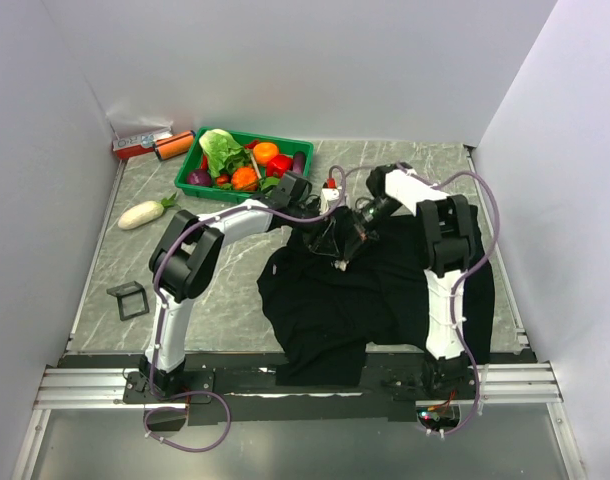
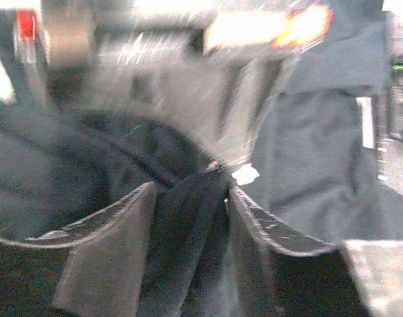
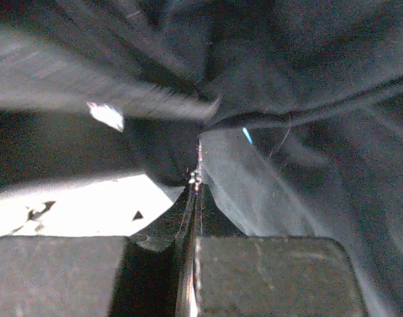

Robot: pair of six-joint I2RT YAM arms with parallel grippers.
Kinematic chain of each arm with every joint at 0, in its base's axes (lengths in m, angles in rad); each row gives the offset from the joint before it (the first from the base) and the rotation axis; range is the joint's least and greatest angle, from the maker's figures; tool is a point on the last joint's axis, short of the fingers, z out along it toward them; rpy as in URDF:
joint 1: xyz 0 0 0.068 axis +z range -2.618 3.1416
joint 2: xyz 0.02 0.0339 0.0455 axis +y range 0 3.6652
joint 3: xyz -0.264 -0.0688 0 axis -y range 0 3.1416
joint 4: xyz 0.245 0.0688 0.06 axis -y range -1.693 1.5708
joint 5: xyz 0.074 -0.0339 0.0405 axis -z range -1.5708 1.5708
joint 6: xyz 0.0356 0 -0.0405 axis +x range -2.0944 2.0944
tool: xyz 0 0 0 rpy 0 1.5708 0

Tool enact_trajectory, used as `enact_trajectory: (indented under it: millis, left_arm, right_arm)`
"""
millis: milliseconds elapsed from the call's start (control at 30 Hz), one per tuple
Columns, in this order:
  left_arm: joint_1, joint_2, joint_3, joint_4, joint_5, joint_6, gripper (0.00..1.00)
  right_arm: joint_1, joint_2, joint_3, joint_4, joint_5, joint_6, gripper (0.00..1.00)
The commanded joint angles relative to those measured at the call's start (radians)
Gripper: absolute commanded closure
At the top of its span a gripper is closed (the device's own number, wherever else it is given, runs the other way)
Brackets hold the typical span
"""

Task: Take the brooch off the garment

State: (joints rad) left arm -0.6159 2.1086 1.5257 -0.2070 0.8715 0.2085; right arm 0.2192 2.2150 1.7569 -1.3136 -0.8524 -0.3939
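Observation:
The black garment [image 1: 370, 290] lies crumpled on the right half of the table. Both grippers meet over its raised upper part. My left gripper [image 1: 328, 226] is half open around a bunched fold of the garment [image 2: 188, 224], with a small white label [image 2: 246, 174] just beyond its fingertips. My right gripper [image 1: 358, 236] is shut. Its tips [image 3: 195, 186] pinch a tiny sparkly speck, the brooch [image 3: 195, 176], against the dark fabric [image 3: 287, 79]. The white label [image 3: 106, 115] also shows in the right wrist view. The brooch cannot be made out in the top view.
A green tray [image 1: 193, 176] of vegetables stands at the back, just behind the left arm. A white radish [image 1: 140, 214] and an orange cylinder [image 1: 173, 146] lie at the back left. A small black frame [image 1: 130, 299] lies at the left. White walls close in three sides.

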Motion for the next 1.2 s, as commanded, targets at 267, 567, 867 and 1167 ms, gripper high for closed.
enact_trajectory:
  millis: [267, 567, 867, 1167]
  left_arm:
    - [-0.028, 0.065, 0.042, -0.032, 0.115, 0.023, 0.35]
    - [-0.081, 0.113, 0.087, -0.086, 0.035, 0.112, 0.27]
    - [-0.082, 0.131, 0.097, -0.103, -0.019, 0.152, 0.33]
    - [-0.047, 0.162, 0.154, -0.19, 0.034, 0.161, 0.4]
  right_arm:
    - [-0.015, 0.166, -0.031, -0.093, -0.122, -0.128, 1.0]
    - [-0.067, 0.27, -0.014, -0.116, -0.146, -0.115, 1.0]
    - [-0.08, 0.292, -0.034, -0.098, -0.116, -0.126, 1.0]
    - [-0.076, 0.293, -0.031, -0.101, -0.109, -0.131, 1.0]
